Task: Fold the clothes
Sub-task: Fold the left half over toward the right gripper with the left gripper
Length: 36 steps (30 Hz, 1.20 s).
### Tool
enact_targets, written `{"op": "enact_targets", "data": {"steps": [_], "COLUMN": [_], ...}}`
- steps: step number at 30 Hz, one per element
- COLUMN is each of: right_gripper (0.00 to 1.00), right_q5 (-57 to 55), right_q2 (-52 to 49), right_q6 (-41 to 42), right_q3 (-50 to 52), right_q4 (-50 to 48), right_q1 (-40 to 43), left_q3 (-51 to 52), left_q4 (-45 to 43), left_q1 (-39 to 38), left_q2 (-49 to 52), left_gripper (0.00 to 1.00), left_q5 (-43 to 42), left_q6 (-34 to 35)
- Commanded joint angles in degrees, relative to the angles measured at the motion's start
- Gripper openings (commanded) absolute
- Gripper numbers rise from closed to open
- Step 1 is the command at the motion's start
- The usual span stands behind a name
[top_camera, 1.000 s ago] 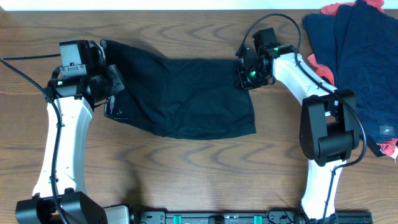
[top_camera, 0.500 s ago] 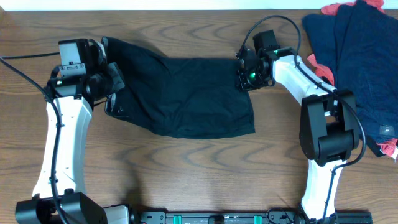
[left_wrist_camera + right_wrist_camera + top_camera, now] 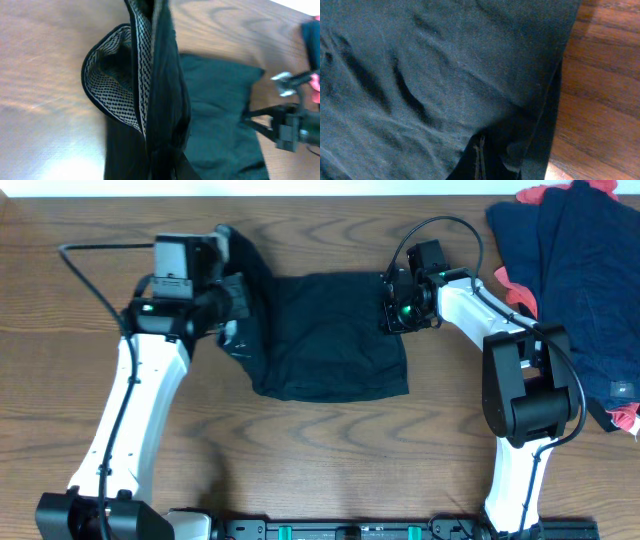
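Note:
The black shorts lie across the middle of the wooden table. My left gripper is shut on their left end and holds it lifted. In the left wrist view the raised waistband hangs with its whitish-grey chequered lining showing. My right gripper is shut on the shorts' right edge, low at the table. The right wrist view is filled by wrinkled black cloth, with bare wood at its right side.
A pile of dark blue and red clothes lies at the table's far right. The table's back edge runs well behind both grippers.
My left gripper has carried the shorts' left end to the right, so the cloth is now bunched narrower. The right gripper has stayed in place.

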<state>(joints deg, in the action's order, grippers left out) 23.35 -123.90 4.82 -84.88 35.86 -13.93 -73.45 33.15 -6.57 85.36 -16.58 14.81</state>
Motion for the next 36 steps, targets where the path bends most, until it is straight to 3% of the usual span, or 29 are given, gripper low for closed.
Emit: {"op": "enact_targets", "data": {"steps": [1,9,21,36], "right_gripper": [0.01,0.01,0.01,0.01], "right_q5": [-0.85,-0.83,-0.83,-0.83], "right_q2": [-0.96,-0.96,-0.96,-0.96], "right_q6": [0.72,0.72,0.72,0.74], "right_q3": [2.05,2.08,2.08,2.08], "right_q4": [0.11,0.31,0.57,0.59], "right_q1": [0.04,0.15,0.15,0.15], "left_q3": [-2.34,-2.32,-2.32,-2.34], "left_q4": [-2.60,-7.91,-15.98,-23.63], "left_q1": [-3.61,-12.09,-18.82,-24.92], "left_q2": [-0.70,4.44,15.61,18.86], "left_gripper": [0.06,0.06,0.06,0.06], "left_q5": [-0.94,-0.31,-0.37,-0.31], "left_q6": [1.33,3.32,6.93,6.97]}}
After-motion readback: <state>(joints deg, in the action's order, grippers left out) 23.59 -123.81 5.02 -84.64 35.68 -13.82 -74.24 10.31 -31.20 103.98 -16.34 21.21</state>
